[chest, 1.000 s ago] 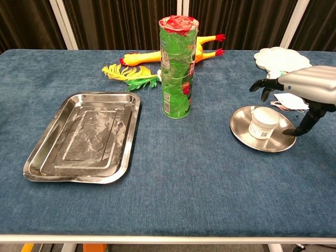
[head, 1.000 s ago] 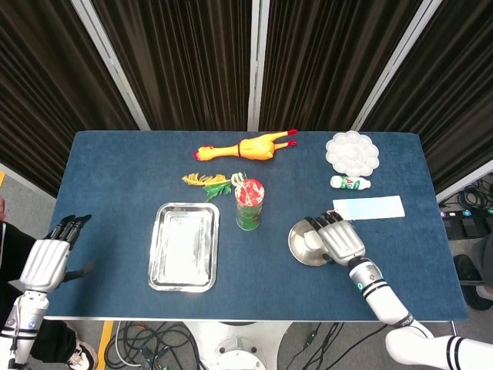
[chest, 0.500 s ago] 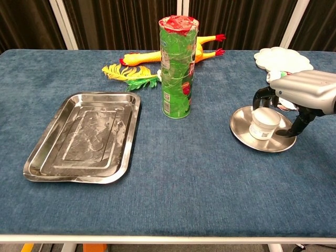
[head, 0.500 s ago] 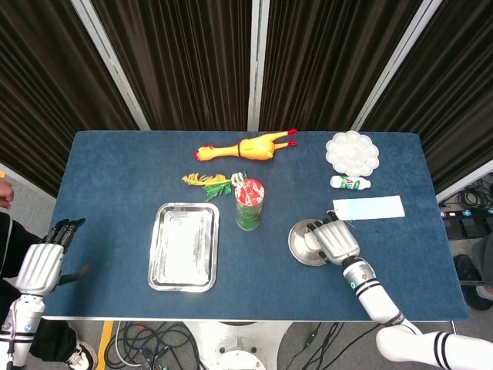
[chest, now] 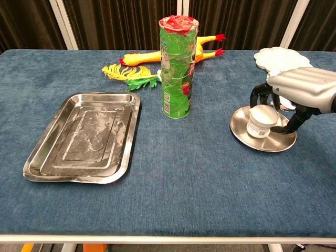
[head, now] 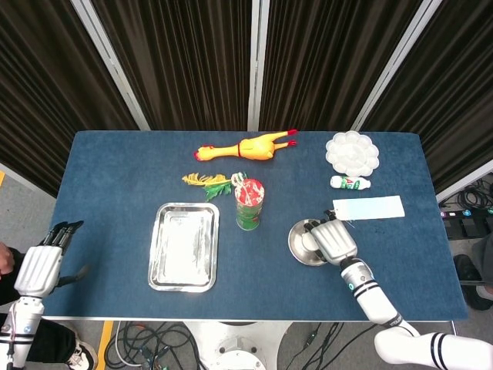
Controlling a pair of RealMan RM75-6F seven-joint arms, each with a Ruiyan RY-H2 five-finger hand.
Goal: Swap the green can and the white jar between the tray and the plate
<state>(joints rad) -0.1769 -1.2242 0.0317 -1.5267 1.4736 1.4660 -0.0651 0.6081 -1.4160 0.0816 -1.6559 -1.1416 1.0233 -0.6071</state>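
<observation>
The green can (chest: 179, 65) with a red lid stands upright on the cloth between the steel tray (chest: 37, 164) and the round steel plate (chest: 239, 126); in the head view the green can (head: 249, 204) sits right of the tray (head: 160, 254). The white jar (chest: 262, 121) is on the plate. My right hand (chest: 302, 88) reaches over it, fingers (chest: 256, 94) curled down one side and the thumb on the other, gripping the jar. From above, my right hand (head: 333, 240) covers only the right part of the plate (head: 297, 243). My left hand (head: 42, 266) hangs open off the table's left edge.
A yellow rubber chicken (head: 246, 147) and a yellow-green feather toy (head: 208, 182) lie behind the can. At the far right are a white palette (head: 352, 153), a small bottle (head: 350, 182) and a white card (head: 368, 207).
My right hand came down over the plate and its fingers closed around the white jar, which shifted slightly. My left hand drew back a little toward the near left.
</observation>
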